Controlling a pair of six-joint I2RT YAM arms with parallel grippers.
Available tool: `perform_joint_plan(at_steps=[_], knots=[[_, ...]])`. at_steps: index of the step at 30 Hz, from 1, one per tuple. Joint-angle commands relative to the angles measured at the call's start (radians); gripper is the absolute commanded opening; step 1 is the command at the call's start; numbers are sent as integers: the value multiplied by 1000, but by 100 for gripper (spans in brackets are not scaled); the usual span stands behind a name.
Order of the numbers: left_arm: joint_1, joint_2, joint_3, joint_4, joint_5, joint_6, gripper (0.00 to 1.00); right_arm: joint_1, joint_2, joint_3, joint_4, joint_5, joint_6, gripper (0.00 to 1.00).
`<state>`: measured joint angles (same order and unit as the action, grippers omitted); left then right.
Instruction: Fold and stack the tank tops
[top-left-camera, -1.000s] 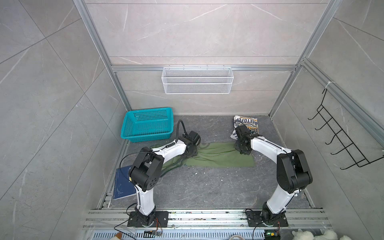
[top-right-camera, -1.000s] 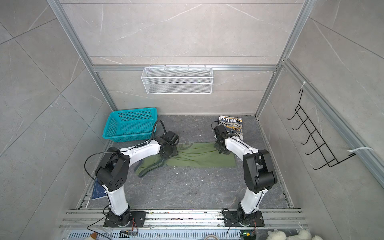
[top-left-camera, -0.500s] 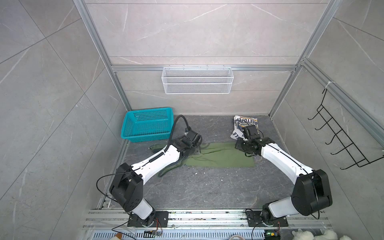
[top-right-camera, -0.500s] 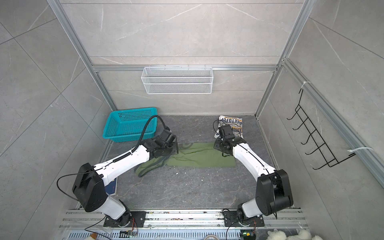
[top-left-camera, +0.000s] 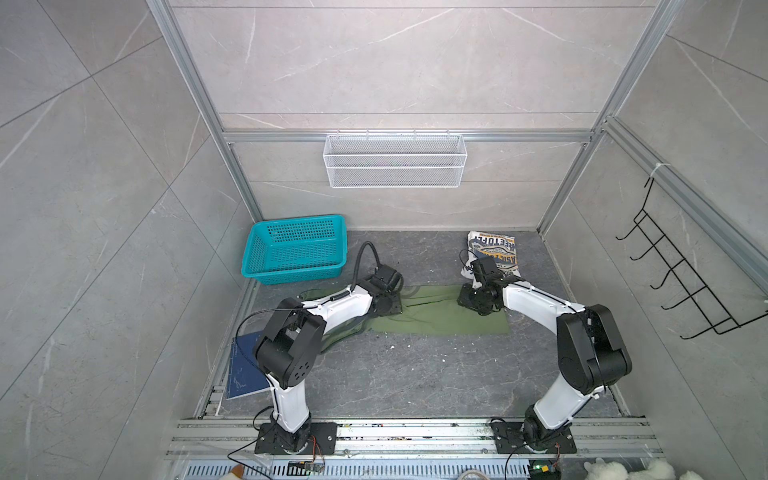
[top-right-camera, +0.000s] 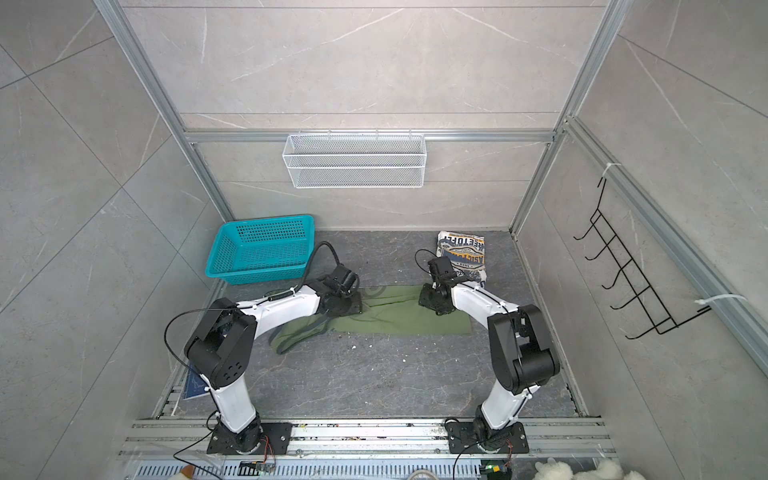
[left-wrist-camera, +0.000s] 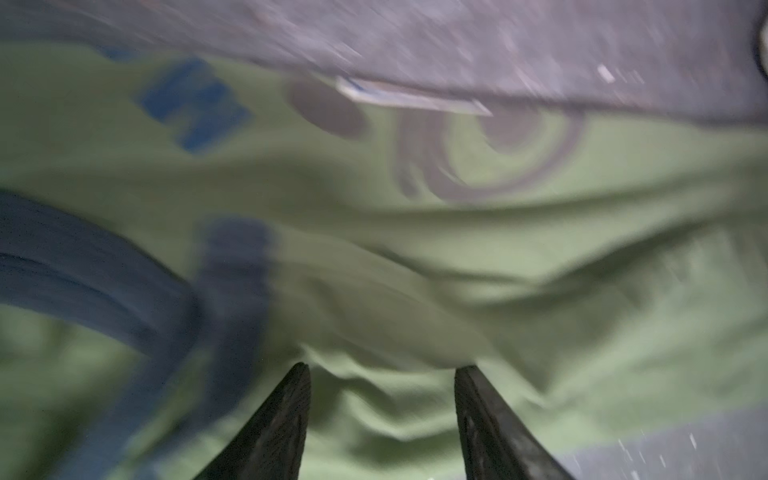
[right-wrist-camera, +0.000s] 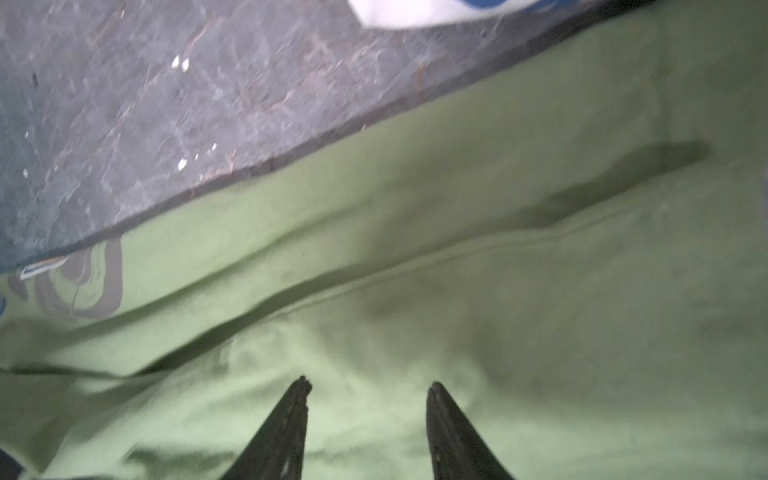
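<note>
Two open pairs of jaws, on the left gripper (left-wrist-camera: 382, 370) and right gripper (right-wrist-camera: 368, 384), are held at the olive green tank top (top-left-camera: 440, 316) spread on the tabletop (top-left-camera: 415, 374) near the folded white tank top (top-left-camera: 494, 251), so only the upper layer might be pinched and the fold dragged crooked.

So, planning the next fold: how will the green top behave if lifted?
Probably floppy: the green top lies creased and flat, so it would sag between grips. Likely light, being thin cloth. Its loose straps may trail.
</note>
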<state>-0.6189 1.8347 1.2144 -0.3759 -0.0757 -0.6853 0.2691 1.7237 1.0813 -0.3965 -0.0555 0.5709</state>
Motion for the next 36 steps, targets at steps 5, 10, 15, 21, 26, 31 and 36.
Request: perform_joint_plan(at_steps=[5, 10, 15, 21, 26, 31, 36], knots=[[128, 45, -103, 43, 18, -68, 59, -95, 116, 8, 11, 32, 3, 49], [147, -13, -190, 44, -7, -75, 59, -118, 132, 2, 4, 76, 10, 49], [149, -119, -210, -20, -40, -34, 59, -144, 119, 4, -2, 66, -2, 49], [148, -379, -208, -250, -113, 17, 65, -145, 90, 16, -18, 47, -41, 49], [151, -565, -306, -458, -213, -32, 72, -144, 68, 0, -12, 43, -49, 49], [243, -753, -474, -486, -185, -141, 74, -145, 68, -7, -4, 40, -52, 49], [398, -810, -579, -383, -60, -145, 74, -147, 95, 7, -3, 41, -48, 49]])
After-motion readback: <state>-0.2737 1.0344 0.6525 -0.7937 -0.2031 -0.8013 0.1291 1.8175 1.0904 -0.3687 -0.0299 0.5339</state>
